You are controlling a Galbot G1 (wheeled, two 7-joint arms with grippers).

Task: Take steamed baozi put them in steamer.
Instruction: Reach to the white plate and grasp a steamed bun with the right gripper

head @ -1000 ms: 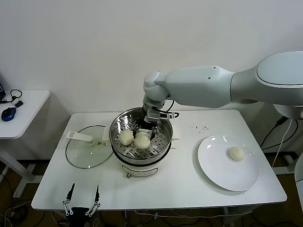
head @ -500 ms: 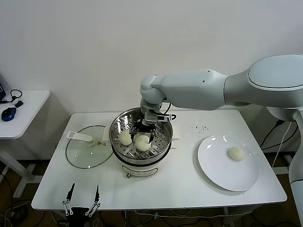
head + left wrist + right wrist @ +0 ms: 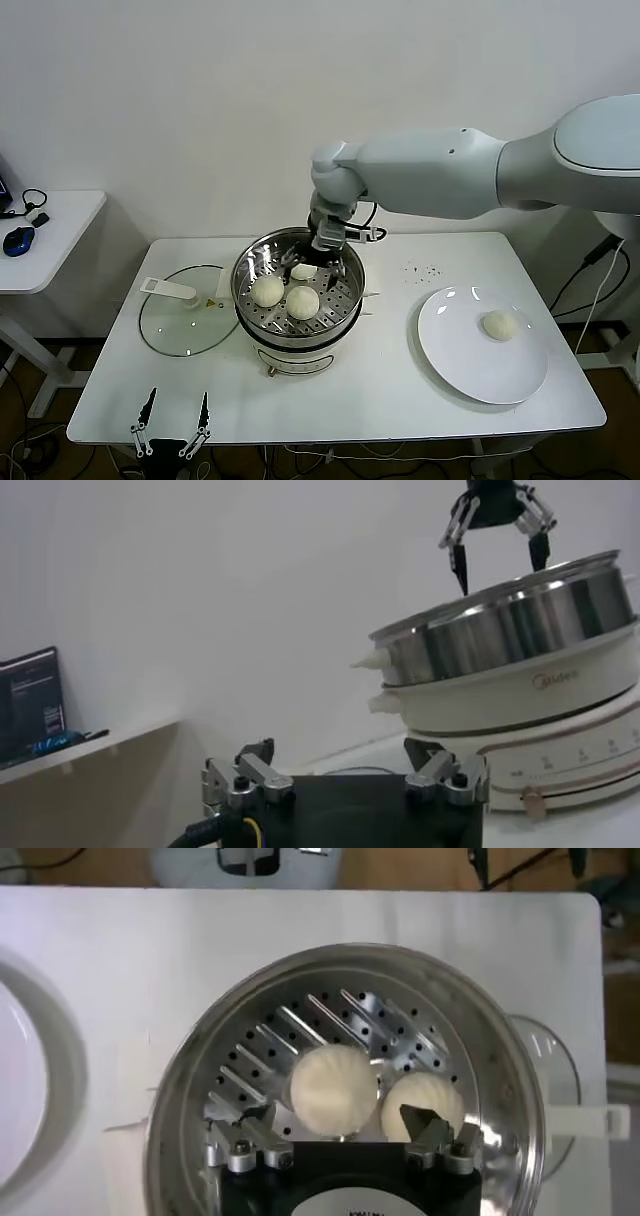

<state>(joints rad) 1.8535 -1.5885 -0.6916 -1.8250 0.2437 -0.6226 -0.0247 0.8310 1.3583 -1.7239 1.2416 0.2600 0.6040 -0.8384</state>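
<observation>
steamer (image 3: pixel 297 290): round steel pot on a white base, sits upright mid-tabletop (image 3: pixel 380 390), open top facing up, no long axis; perforated tray inside.
buns in steamer: three. Two side by side toward the front of the tray, left bun (image 3: pixel 267 291) and middle bun (image 3: pixel 303 302), close together. Third bun (image 3: pixel 304 271) toward the back, right under the end effector, partly hidden.
bun look: off-white, pleated, round domes, domed side up; no direction to speak of.
last bun (image 3: pixel 499 324): alone on the white plate (image 3: pixel 450 350), right side of the tabletop, well apart from the steamer.
right end effector (image 3: pixel 315 268): fingers spread wide, holding nothing, tips just above the back of the tray. Left wrist view shows the tips hanging over the steamer rim, clear of it.
right arm: reaches in from the right, elbow high, wrist bent down so the end effector points nearly straight down into the pot.
left end effector (image 3: pixel 172 428): parked low at the front left edge of the tabletop, fingers spread, empty.
lid (image 3: pixel 185 320): glass, white handle, flat on the tabletop just left of the steamer.
</observation>
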